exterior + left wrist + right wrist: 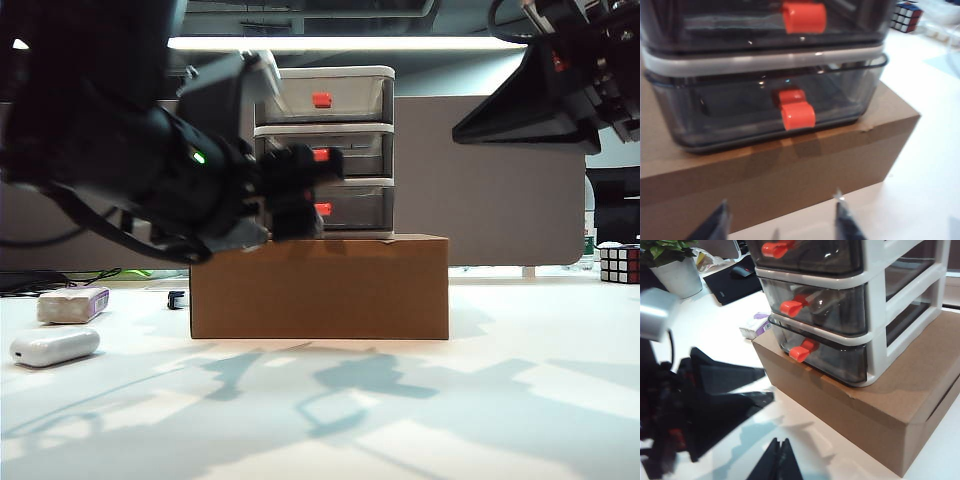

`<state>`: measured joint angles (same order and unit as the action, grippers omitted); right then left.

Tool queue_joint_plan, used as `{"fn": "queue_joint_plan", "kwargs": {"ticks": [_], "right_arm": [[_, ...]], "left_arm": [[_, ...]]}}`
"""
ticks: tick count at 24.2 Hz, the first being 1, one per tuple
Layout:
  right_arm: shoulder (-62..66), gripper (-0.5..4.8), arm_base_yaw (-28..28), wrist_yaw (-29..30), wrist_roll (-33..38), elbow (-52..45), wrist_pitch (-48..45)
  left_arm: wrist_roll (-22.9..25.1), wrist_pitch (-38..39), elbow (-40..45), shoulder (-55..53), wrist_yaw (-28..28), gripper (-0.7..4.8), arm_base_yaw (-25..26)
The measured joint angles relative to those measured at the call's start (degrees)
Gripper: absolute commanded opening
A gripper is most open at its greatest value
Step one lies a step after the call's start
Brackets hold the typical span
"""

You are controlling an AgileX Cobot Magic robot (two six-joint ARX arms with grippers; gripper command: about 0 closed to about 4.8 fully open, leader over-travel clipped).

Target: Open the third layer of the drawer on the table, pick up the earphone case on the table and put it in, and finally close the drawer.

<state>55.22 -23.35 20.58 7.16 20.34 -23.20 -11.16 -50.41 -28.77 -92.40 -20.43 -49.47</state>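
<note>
- The three-tier white-framed drawer unit (pixel 325 150) with smoky drawers sat on a brown cardboard box (pixel 320 288).
- Its lowest drawer (pixel 770 107) looked shut.
- I had the left gripper (pixel 782 220) released, facing that drawer's red-orange handle (pixel 797 114).
- The glossy white pill-shaped earphone case (pixel 55 346) lay on the white tabletop (pixel 400 420), far left.
- The right gripper (pixel 781 460) was clenched, raised at right.

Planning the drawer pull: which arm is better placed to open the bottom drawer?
Left. The left gripper faces the third layer, jaws apart, lined up with its red-orange handle. The right gripper looks shut and sits off to the side, away from the drawer.
</note>
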Motion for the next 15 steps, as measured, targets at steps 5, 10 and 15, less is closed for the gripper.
{"fn": "queue_joint_plan", "kwargs": {"ticks": [5, 10, 15], "right_arm": [[0.09, -0.06, 0.00, 0.02, -0.17, 0.02, -0.04], [0.07, -0.06, 0.00, 0.02, -1.20, 0.04, -0.04], [0.09, -0.06, -0.02, 0.04, -1.22, 0.09, -0.04]], "left_arm": [[0.46, -3.45, -4.09, -3.34, -12.55, 2.41, -5.09], [7.32, -9.79, -9.25, -9.62, -19.08, 2.37, -7.08], [7.58, -11.72, -11.02, -12.94, -22.77, 2.37, -6.95]]}}
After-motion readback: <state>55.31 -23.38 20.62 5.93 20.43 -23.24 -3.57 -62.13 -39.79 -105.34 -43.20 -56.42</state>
